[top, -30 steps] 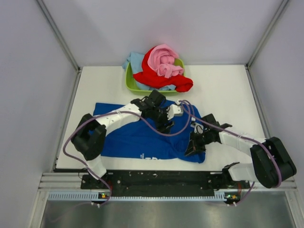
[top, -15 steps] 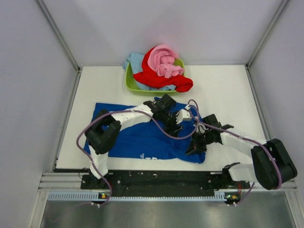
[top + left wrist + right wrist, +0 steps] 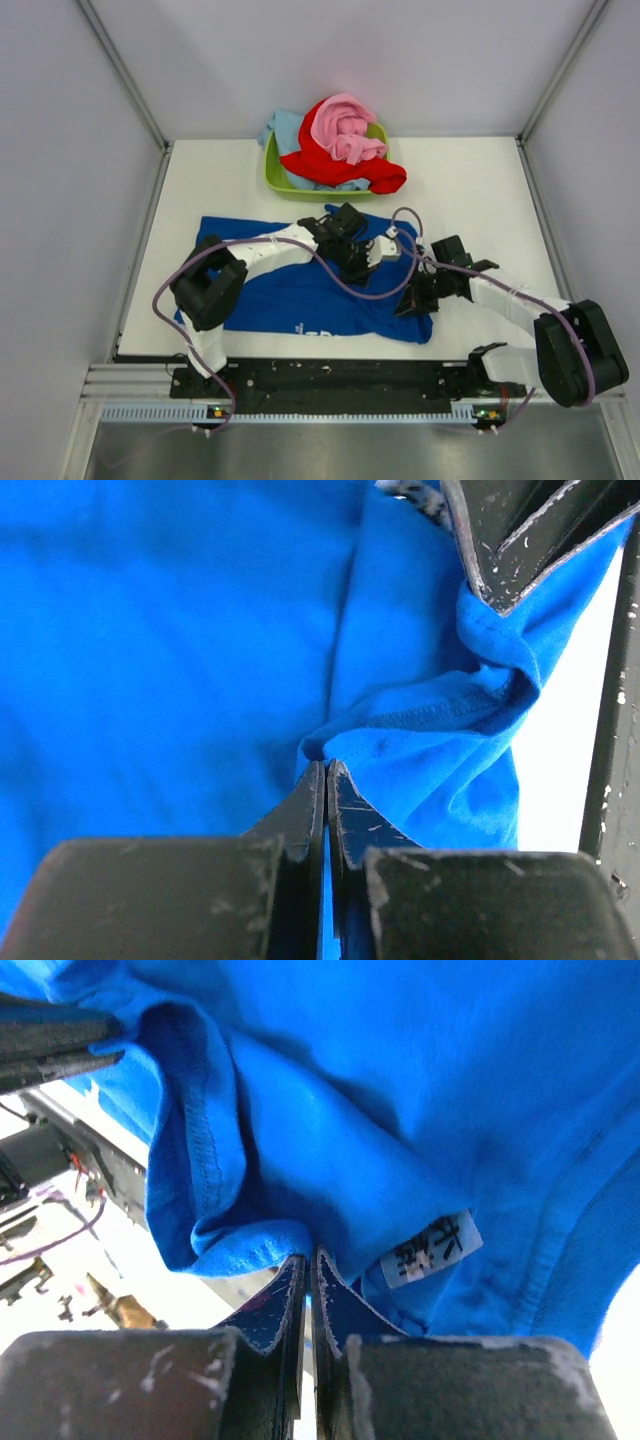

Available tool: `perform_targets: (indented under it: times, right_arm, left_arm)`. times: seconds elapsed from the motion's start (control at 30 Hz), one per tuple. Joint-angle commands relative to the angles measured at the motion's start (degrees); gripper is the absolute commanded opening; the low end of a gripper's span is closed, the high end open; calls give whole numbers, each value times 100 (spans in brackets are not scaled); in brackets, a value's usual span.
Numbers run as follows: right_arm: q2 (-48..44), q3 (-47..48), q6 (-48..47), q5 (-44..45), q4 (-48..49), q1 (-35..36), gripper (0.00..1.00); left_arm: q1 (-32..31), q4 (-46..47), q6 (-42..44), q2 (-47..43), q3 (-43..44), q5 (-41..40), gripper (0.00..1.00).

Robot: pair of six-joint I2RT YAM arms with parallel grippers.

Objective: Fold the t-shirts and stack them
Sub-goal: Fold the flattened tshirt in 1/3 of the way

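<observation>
From above, the royal blue cotton t-shirt (image 3: 285,290) lies spread on the white counter (image 3: 480,200). The left tool (image 3: 360,266) and right tool (image 3: 410,300) sit at its right side. Behind stands a lime green plastic tub (image 3: 272,178) heaped with red, pink and light blue shirts (image 3: 335,160).
Left wrist view: the left tool is pressed together, pinching a blue fold.
Right wrist view: the right tool pinches the hem beside a white label (image 3: 430,1250).

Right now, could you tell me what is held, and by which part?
The blue t-shirt: left fingers pinch a fold near a stitched hem, right fingers a fold beside its white label.

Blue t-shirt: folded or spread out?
Mostly spread: the blue t-shirt lies flat on the table, unfolded; left claw and right claw pinch bunched cloth at its right edge.
</observation>
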Motion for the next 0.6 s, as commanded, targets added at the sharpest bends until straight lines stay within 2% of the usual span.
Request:
perform_targets:
  times: [0.0,0.2,0.57]
  right_arm:
    - [-142,810,-415,745,379,-54,0]
    - [245,1365,-784,1467,493,-63,0]
    - [737,1708,-1145,2275,1398,-116,0]
  left_arm:
    - [72,776,-933,-811,-316,-1110,0]
    - [143,1287,-1698,-1224,-747,-2604,0]
    - [292,1806,-2314,-733,-687,-3862,0]
